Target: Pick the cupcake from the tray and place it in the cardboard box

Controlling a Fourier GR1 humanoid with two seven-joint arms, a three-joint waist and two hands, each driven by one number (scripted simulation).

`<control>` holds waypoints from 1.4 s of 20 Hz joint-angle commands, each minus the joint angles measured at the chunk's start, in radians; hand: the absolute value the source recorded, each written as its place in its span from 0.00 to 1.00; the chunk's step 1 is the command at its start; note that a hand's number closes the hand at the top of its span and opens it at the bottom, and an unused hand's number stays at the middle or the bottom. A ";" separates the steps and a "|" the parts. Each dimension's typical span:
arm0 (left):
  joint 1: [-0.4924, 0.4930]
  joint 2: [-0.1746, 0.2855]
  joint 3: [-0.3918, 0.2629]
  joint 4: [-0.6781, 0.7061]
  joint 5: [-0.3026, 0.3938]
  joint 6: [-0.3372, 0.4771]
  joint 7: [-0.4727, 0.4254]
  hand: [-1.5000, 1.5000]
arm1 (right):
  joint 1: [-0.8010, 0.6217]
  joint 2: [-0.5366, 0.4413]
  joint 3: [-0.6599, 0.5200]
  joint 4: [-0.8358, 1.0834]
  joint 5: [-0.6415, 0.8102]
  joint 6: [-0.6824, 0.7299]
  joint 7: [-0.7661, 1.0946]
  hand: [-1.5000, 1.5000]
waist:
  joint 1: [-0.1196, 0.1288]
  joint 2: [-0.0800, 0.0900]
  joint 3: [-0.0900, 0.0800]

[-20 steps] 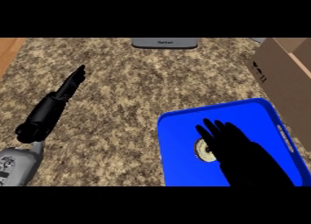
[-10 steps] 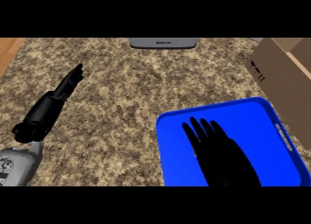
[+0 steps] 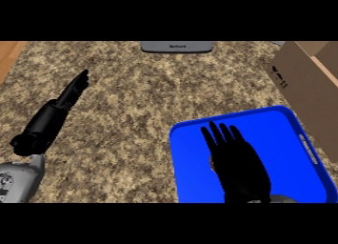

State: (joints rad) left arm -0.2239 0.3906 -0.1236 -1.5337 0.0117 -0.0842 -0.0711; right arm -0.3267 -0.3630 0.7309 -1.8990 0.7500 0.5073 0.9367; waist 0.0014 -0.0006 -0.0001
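A blue tray (image 3: 192, 176) lies on the speckled counter at the lower right. My right hand (image 3: 236, 164) hovers flat over the tray's middle, fingers straight and spread, pointing away from me. It hides nearly all of the cupcake; only a small brownish sliver (image 3: 212, 165) shows at the hand's left edge. The open cardboard box (image 3: 312, 90) stands at the right edge, just beyond the tray. My left hand (image 3: 62, 102) rests on the counter at the left, fingers straight, far from the tray.
A grey device (image 3: 177, 46) sits at the counter's far edge, top centre. A strip of wooden floor (image 3: 1, 59) shows beyond the counter's left edge. Bare speckled counter (image 3: 129, 119) separates the left hand from the tray.
My right hand has slid left over the tray and now covers the cupcake, which showed at its left side a second ago. The left hand stays put.
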 commanded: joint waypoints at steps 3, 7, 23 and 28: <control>0.051 -0.015 0.024 -0.080 -0.012 -0.027 0.035 0.50 | 0.030 0.075 -0.003 0.049 0.113 0.025 0.035 0.00 | 0.002 -0.001 0.000; 0.046 -0.064 0.004 -0.120 -0.060 -0.001 0.083 0.50 | 0.099 0.065 -0.011 0.110 0.155 -0.032 -0.081 0.00 | 0.002 -0.001 0.000; 0.041 -0.129 0.071 0.033 -0.147 -0.078 -0.070 0.50 | 0.159 0.137 -0.118 0.255 0.315 -0.059 -0.220 0.00 | -0.002 0.000 0.000; 0.019 -0.088 0.149 -0.026 -0.093 -0.140 0.001 0.50 | 0.116 0.198 -0.148 0.335 0.311 -0.041 -0.294 0.00 | 0.002 0.000 0.000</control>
State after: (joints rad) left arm -0.2176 0.2890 -0.0082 -1.5263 -0.0963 -0.1932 -0.0802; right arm -0.1906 -0.2102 0.5908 -1.6132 1.0473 0.4561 0.6769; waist 0.0006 -0.0001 0.0000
